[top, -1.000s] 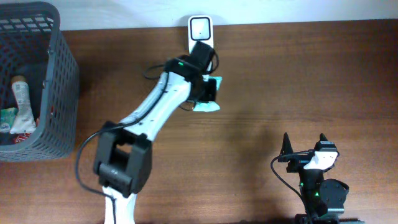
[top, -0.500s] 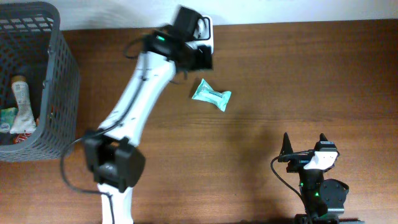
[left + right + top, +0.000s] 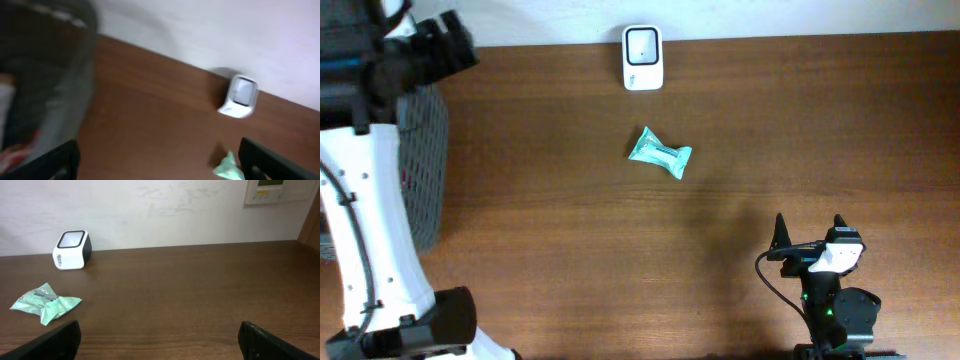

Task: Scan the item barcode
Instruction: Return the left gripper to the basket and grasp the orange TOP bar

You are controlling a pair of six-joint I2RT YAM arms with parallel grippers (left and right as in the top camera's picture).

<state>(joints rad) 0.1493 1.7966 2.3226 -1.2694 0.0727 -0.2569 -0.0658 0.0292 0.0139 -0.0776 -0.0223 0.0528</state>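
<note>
**Status of components**

- Left gripper (image 3: 160, 162): jaws wide apart, nothing between them. The arm is raised over the grey mesh basket (image 3: 428, 150) at the left edge of the desk (image 3: 800, 130). The left wrist view is blurred, so the basket contents cannot be identified.
- Right gripper (image 3: 160, 345): jaws wide apart, empty, parked near the desk's front right corner and facing the far edge.
- Barcode scanner (image 3: 643, 57): upright at the middle of the far edge, against the wall.
- Item: a pale green sealed packet (image 3: 660, 155) lies flat and askew on the bare desk, in front of the scanner and near it but not touching. Neither gripper is in contact with it.

**Progress assessment**

The packet is out of the basket and set down on the desk, loose. The pictures do not show whether its barcode has registered, as no scanner indication is legible. If it has, this item is probably finished, and the left arm's position suggests another pick from the basket. If not, the packet must be regrasped and presented to the scanner window.
</note>
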